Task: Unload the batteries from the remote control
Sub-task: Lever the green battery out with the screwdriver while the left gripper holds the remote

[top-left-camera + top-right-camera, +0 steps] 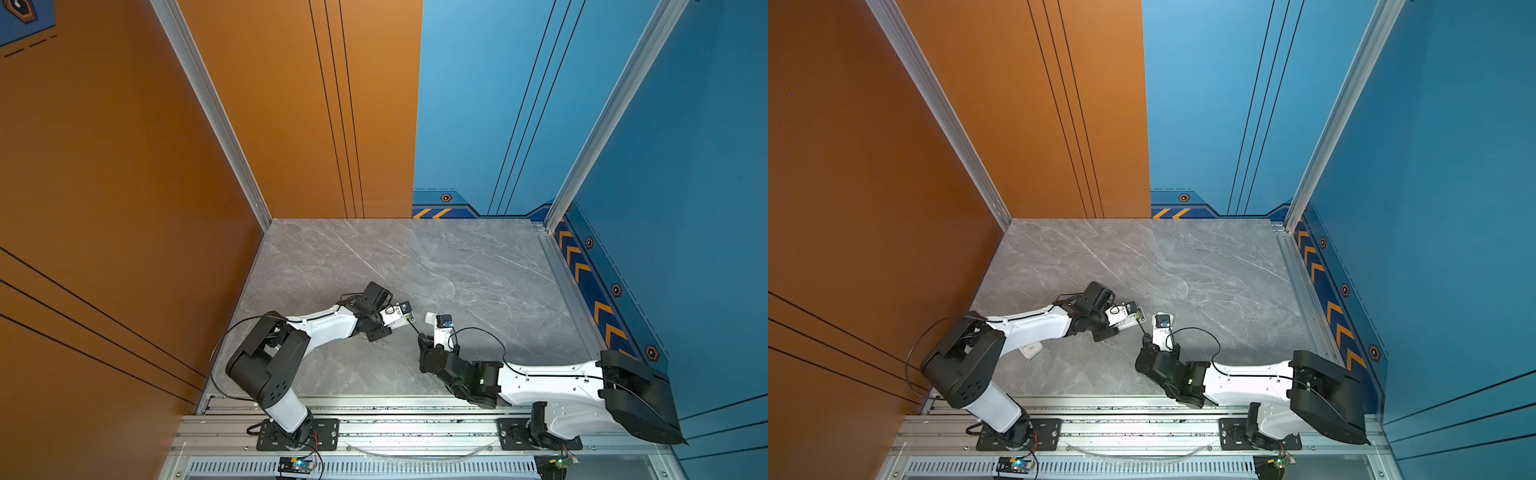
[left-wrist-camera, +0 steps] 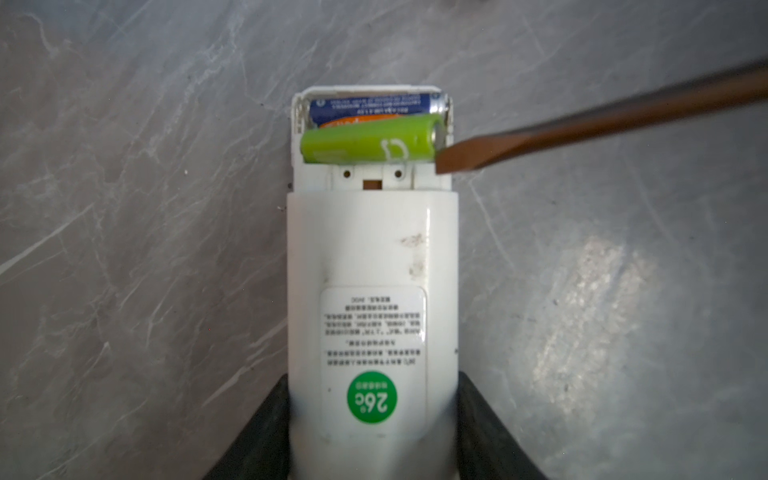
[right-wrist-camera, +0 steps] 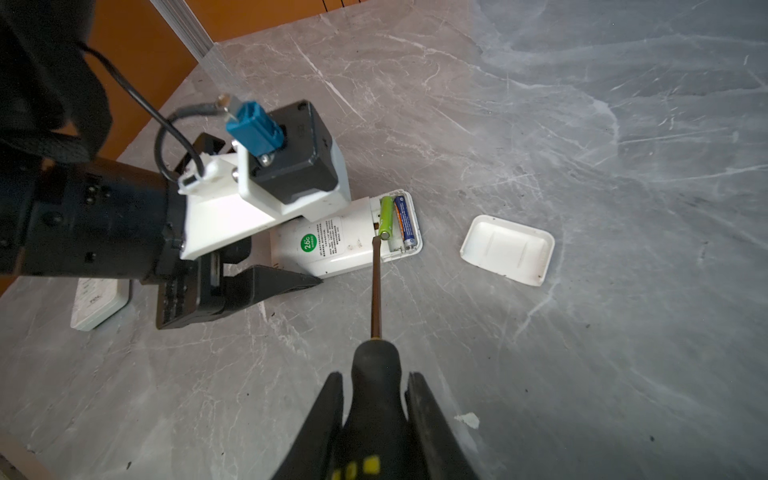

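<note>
On the grey, veined marble table (image 3: 582,124), a second remote (image 3: 97,301), white and slab-shaped, lies flat under the left arm. The left gripper (image 2: 372,378) reaches in low, its black wedge jaws half spread and clamped on the sides of the glossy white remote control (image 2: 372,249). In the remote's open end bay, a lime green battery (image 2: 370,143) lies askew beside a seated blue battery (image 2: 370,106). The screwdriver (image 3: 376,291) has a thin brown shaft, and its flat tip sits at the green battery's metal end. The right gripper (image 3: 375,378), stretched low, pinches the screwdriver's black rubbery handle. A shallow white lid (image 3: 508,249) lies apart from the remote control, hollow side up.
</note>
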`<act>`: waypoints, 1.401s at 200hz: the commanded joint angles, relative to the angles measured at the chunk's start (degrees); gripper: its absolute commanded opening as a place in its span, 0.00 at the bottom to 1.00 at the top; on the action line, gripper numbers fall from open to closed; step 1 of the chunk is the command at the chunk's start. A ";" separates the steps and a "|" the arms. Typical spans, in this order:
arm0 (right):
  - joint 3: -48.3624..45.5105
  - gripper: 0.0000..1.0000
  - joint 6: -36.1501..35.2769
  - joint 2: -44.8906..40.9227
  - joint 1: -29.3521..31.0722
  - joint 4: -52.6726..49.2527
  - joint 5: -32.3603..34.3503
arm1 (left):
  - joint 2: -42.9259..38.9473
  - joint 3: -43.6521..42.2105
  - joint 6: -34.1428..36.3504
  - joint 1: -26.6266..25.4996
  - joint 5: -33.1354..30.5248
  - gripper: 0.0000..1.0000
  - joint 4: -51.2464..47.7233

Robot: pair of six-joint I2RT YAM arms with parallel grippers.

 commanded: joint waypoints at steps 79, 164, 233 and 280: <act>-2.89 0.00 5.03 -8.44 0.03 -8.86 6.38 | 2.10 -1.01 -0.43 -0.77 2.66 0.15 -6.13; 0.90 0.00 9.41 -11.62 -10.32 -16.06 -13.22 | -1.79 -4.94 1.02 -6.45 -13.85 0.14 6.02; 9.74 0.00 4.50 -6.39 -16.76 -17.35 -27.72 | -1.20 -4.59 0.94 -6.99 -11.79 0.14 6.54; 12.57 0.00 4.15 -1.40 -17.37 -17.99 -28.99 | -0.81 -4.45 0.50 -7.11 -10.79 0.15 6.45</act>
